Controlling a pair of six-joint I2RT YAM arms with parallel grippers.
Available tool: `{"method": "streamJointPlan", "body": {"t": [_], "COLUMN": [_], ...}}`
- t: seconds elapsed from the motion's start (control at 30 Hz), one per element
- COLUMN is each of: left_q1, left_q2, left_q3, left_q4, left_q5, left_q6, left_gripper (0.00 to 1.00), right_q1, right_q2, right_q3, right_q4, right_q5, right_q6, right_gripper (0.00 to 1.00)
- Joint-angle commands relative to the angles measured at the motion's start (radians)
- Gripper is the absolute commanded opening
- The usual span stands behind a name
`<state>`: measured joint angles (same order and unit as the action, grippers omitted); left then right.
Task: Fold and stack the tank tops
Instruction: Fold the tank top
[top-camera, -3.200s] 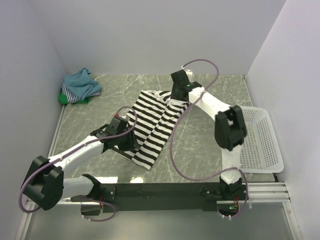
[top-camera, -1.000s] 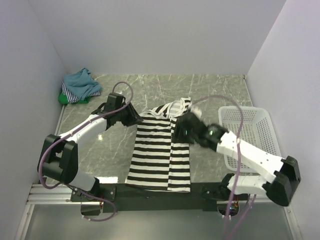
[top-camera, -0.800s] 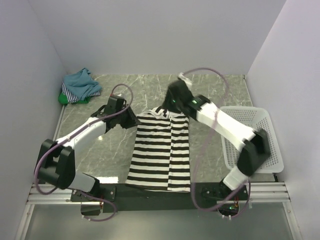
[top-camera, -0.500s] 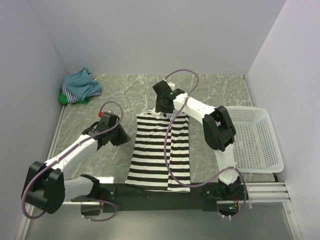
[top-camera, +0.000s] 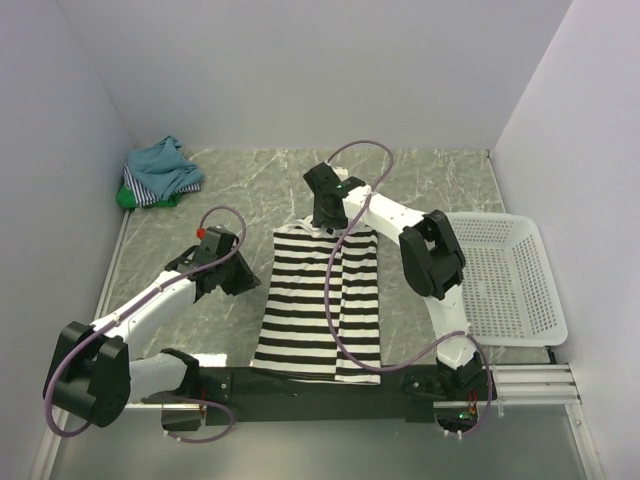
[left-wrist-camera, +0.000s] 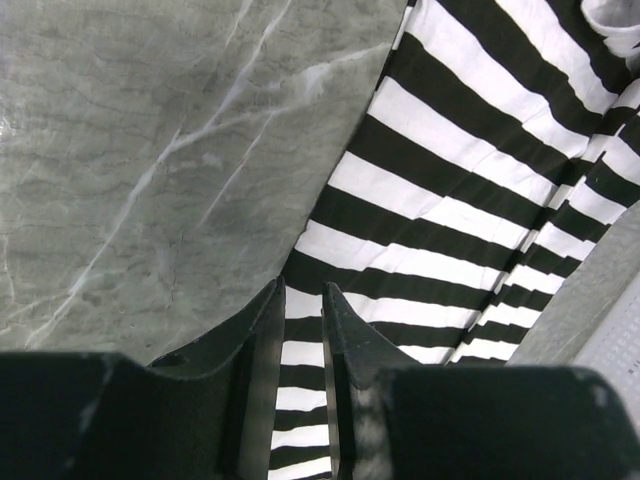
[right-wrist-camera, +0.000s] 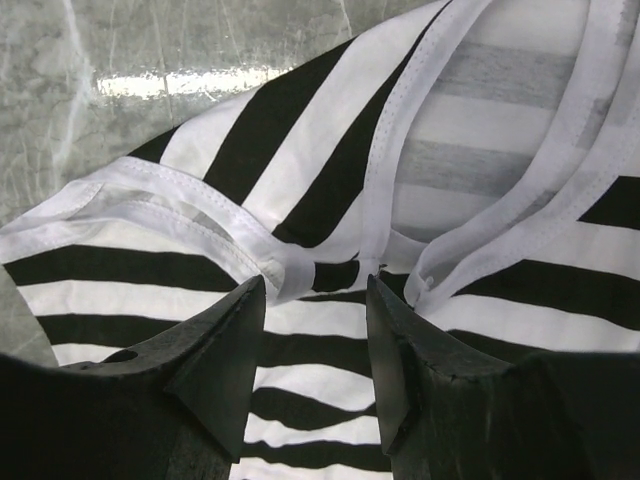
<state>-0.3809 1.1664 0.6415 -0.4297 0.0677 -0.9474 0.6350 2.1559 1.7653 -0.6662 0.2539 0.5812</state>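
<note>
Black-and-white tank top (top-camera: 300, 300) lies beneath right gripper (right-wrist-camera: 315, 285), perhaps touching.

Centre: tank top (top-camera: 320, 300), bold black-and-white horizontal stripes with white trim at the straps. Upper left: teal-blue top (top-camera: 165, 162), thin blue-white striped top (top-camera: 148, 192), green top (top-camera: 126, 197). Table (top-camera: 440, 190): grey-green marbling with pale veins. Right: white lattice basket (top-camera: 490, 216).

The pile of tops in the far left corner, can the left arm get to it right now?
Probably yes. The left gripper sits at the striped top's left edge, with only table between it and the pile. It would have to stretch towards that corner.
</note>
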Motion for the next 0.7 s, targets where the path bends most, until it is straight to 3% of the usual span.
{"method": "streamJointPlan", "body": {"t": [0.0, 0.13, 0.23, 0.27, 0.4, 0.67], "left_q1": [0.004, 0.004, 0.004, 0.005, 0.005, 0.007], "left_q2": [0.013, 0.019, 0.022, 0.024, 0.026, 0.039], "left_q3": [0.021, 0.024, 0.029, 0.029, 0.024, 0.017], "left_q4": [0.034, 0.035, 0.037, 0.037, 0.042, 0.057], "left_q5": [0.023, 0.024, 0.024, 0.027, 0.027, 0.038], "left_q6": [0.012, 0.019, 0.021, 0.021, 0.022, 0.039], "left_gripper": [0.27, 0.26, 0.26, 0.27, 0.26, 0.27], "right_q1": [-0.005, -0.006, -0.005, -0.006, -0.006, -0.001], "right_q2": [0.035, 0.042, 0.045, 0.054, 0.056, 0.005], "right_q3": [0.051, 0.053, 0.052, 0.063, 0.079, 0.078], "right_q4": [0.008, 0.000, 0.010, -0.001, -0.012, 0.109], "right_q5": [0.024, 0.025, 0.024, 0.028, 0.048, 0.085], "right_q6": [-0.015, -0.012, -0.012, -0.011, -0.014, -0.058], "right_gripper": [0.52, 0.47, 0.34, 0.24, 0.02, 0.00]}}
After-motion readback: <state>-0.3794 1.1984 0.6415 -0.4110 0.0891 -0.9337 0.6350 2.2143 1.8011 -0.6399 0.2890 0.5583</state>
